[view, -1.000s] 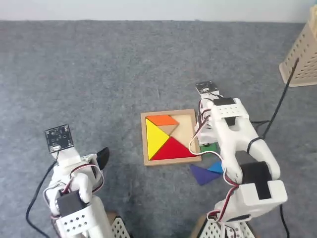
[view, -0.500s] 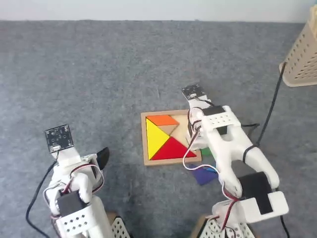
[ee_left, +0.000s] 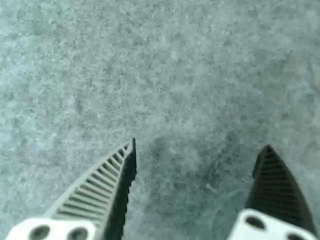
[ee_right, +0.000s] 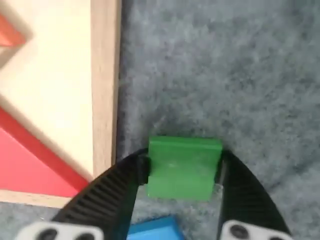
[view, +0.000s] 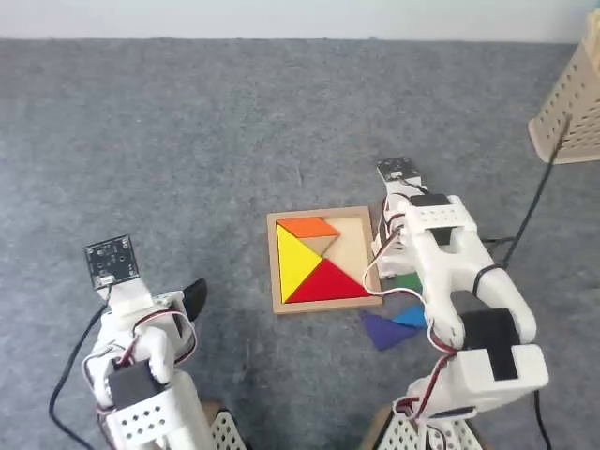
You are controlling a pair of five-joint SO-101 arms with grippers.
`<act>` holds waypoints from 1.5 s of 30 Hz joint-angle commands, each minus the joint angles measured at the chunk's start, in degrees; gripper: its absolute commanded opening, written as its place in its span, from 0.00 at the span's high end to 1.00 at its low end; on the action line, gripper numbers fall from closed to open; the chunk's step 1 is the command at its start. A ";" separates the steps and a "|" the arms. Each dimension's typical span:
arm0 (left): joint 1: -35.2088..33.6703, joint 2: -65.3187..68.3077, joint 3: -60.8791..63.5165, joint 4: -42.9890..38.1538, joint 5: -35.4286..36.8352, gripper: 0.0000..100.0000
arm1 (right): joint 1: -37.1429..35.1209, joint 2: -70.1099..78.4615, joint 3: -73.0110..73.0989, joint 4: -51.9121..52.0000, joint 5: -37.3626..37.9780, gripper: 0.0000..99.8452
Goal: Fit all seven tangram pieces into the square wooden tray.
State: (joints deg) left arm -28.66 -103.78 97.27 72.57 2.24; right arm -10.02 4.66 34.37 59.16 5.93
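Note:
The square wooden tray [view: 319, 306] lies mid-table holding an orange piece [view: 307, 226], a yellow triangle [view: 294, 262], a red triangle [view: 328, 280] and a small tan piece [view: 322, 244]; its right part is bare wood [ee_right: 50, 95]. Just outside the tray's right rim [ee_right: 105, 90], my right gripper [ee_right: 182, 165] is shut on a green square piece [ee_right: 184, 167] low over the carpet, also seen under the right arm [view: 427, 234] as the green piece [view: 405, 279]. Blue [view: 410, 316] and purple [view: 382, 329] pieces lie nearby. My left gripper [ee_left: 197, 165] hangs open over bare carpet.
A beige perforated object [view: 572, 94] stands at the far right edge with a black cable [view: 530, 202] running past it. The left arm [view: 141, 356] sits at the near left, well away from the tray. Grey carpet covers the table.
The right arm swung left over the tray's right edge, then came back right to the green piece beside the rim. The left arm has stayed still.

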 commanded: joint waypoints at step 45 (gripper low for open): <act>0.09 -0.70 -0.75 -0.09 -0.09 0.65 | -20.26 7.69 -24.53 7.60 25.49 0.97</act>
State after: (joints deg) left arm -28.66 -103.78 97.27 72.57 2.24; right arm -30.51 13.19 13.54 67.87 29.32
